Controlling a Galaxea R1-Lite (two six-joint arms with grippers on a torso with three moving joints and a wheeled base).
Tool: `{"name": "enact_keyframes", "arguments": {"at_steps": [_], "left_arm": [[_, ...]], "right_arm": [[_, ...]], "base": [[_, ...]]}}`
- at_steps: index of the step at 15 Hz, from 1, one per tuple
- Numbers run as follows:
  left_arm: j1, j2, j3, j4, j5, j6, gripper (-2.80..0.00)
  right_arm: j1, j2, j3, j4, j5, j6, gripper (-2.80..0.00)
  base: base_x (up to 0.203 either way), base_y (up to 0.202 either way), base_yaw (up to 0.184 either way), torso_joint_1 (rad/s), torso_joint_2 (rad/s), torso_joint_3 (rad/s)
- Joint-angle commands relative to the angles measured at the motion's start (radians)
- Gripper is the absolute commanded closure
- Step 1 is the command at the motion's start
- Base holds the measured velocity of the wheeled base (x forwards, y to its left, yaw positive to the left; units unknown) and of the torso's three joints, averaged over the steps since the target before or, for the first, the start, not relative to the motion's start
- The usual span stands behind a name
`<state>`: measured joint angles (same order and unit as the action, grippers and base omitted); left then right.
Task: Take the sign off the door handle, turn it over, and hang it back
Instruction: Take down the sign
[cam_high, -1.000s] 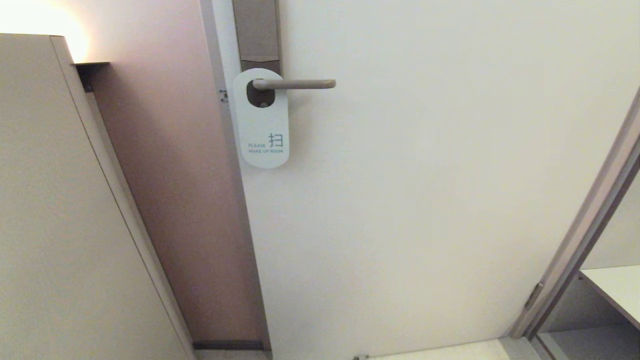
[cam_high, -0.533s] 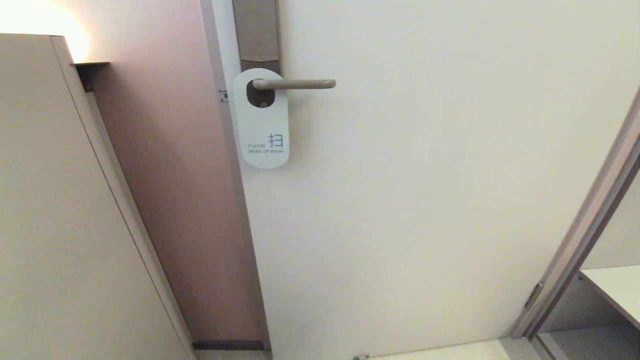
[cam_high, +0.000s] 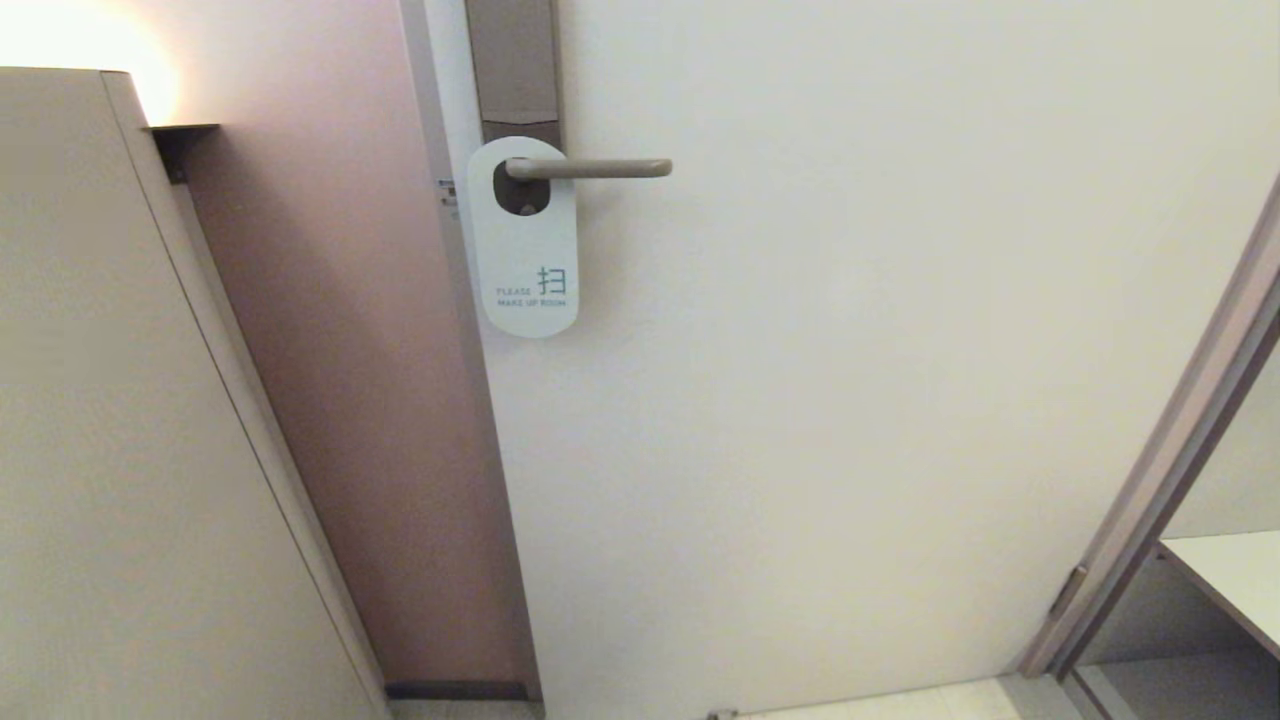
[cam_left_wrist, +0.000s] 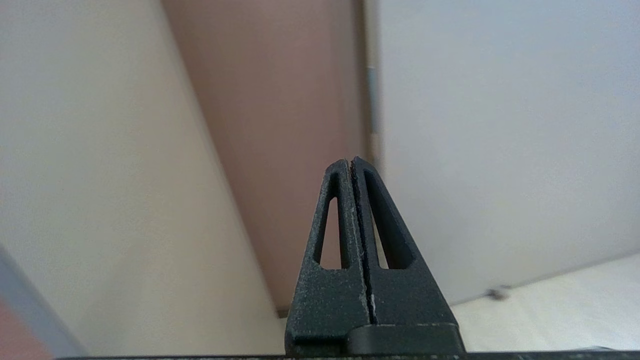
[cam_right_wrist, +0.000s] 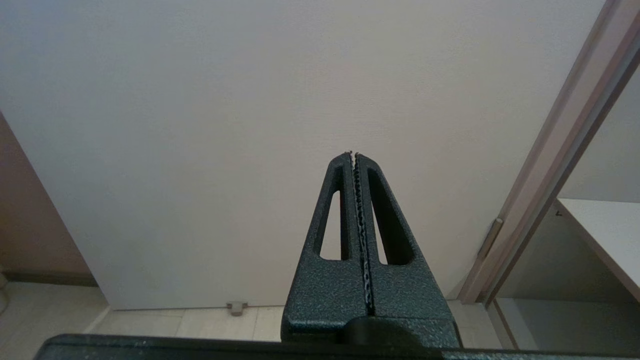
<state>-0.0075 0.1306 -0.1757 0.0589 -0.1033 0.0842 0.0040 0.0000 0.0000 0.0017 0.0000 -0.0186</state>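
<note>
The sign (cam_high: 526, 260) hangs by its oval hole on the door handle (cam_high: 590, 168), white face out, reading "PLEASE MAKE UP ROOM". The handle is a slim grey-beige lever on a tall narrow plate (cam_high: 512, 60), near the top of the head view. Neither arm shows in the head view. My left gripper (cam_left_wrist: 351, 161) is shut and empty, low down, facing the door's edge and the brown wall. My right gripper (cam_right_wrist: 352, 155) is shut and empty, low down, facing the lower part of the door. The sign and handle show in neither wrist view.
The white door (cam_high: 850, 380) fills the middle. A beige cabinet (cam_high: 120, 420) stands at the left, with a brown wall strip (cam_high: 350, 400) between it and the door. A door frame (cam_high: 1170, 450) and a white shelf (cam_high: 1230, 575) are at the right. A door stop (cam_right_wrist: 236, 307) sits on the floor.
</note>
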Motion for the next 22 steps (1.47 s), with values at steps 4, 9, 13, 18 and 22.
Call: {"name": "enact_keyframes", "arguments": {"at_steps": [4,9,13,18,22], "left_arm": [[-0.091,0.373,-0.172,-0.056,-0.012,-0.063,0.0],[-0.125,0.738,-0.349,-0.181,-0.023,-0.091,0.0],[-0.126,1.001,-0.575,-0.226,-0.056,-0.121,0.0],[-0.105,1.183,-0.747,-0.238,-0.153,-0.125,0.0],[-0.075,1.269,-0.789,-0.277,-0.289,-0.125,0.0]], "right_arm": [[0.001,0.0,0.0,0.0,0.0,0.0,0.0],[0.001,0.0,0.0,0.0,0.0,-0.001,0.0],[0.001,0.0,0.0,0.0,0.0,-0.001,0.0],[0.001,0.0,0.0,0.0,0.0,-0.001,0.0],[0.001,0.0,0.0,0.0,0.0,0.0,0.0]], "base": [[0.0,0.0,0.0,0.0,0.0,0.0],[0.0,0.0,0.0,0.0,0.0,0.0],[0.0,0.0,0.0,0.0,0.0,0.0],[0.0,0.0,0.0,0.0,0.0,0.0],[0.0,0.0,0.0,0.0,0.0,0.0]]}}
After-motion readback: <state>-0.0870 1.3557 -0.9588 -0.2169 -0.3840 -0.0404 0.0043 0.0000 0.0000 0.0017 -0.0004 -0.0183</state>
